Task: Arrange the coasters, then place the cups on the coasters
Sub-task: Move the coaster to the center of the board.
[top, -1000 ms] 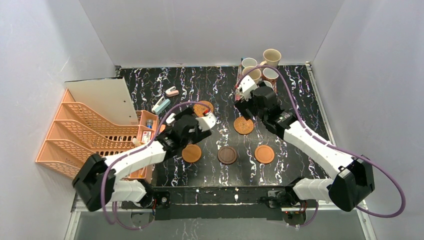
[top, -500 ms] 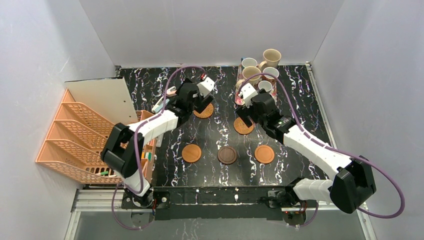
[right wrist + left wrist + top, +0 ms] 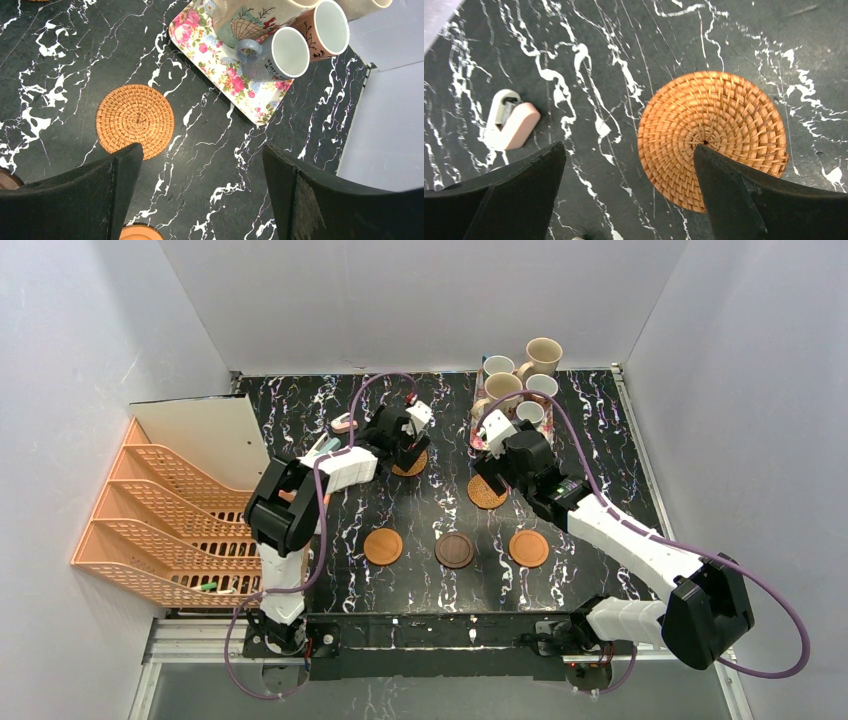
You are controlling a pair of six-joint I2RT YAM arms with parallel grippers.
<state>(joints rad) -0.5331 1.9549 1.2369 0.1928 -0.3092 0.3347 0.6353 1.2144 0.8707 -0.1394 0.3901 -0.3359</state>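
Note:
Three coasters lie in a near row: smooth orange (image 3: pixel 383 546), dark brown (image 3: pixel 455 550), smooth orange (image 3: pixel 529 548). Farther back lie two woven coasters, one (image 3: pixel 487 491) below my right gripper (image 3: pixel 492 462) and one (image 3: pixel 412 464) partly under my left gripper (image 3: pixel 405 445). In the left wrist view the left gripper (image 3: pixel 627 150) is open low over the table, its right finger overlapping the woven coaster (image 3: pixel 714 125). My right gripper (image 3: pixel 200 150) hangs open and empty, the other woven coaster (image 3: pixel 135 120) to its left. The cups (image 3: pixel 520 385) stand on and behind the floral tray (image 3: pixel 250 100).
An orange file rack (image 3: pixel 170 520) and a white board (image 3: pixel 205 435) fill the left side. A pink stapler lies left of the left gripper, with a teal item (image 3: pixel 322 450) nearby. White walls enclose the table.
The left arm has swung from the front left to the back, over the woven coaster. The right gripper has drawn slightly nearer, away from the cups. Both grippers stayed open.

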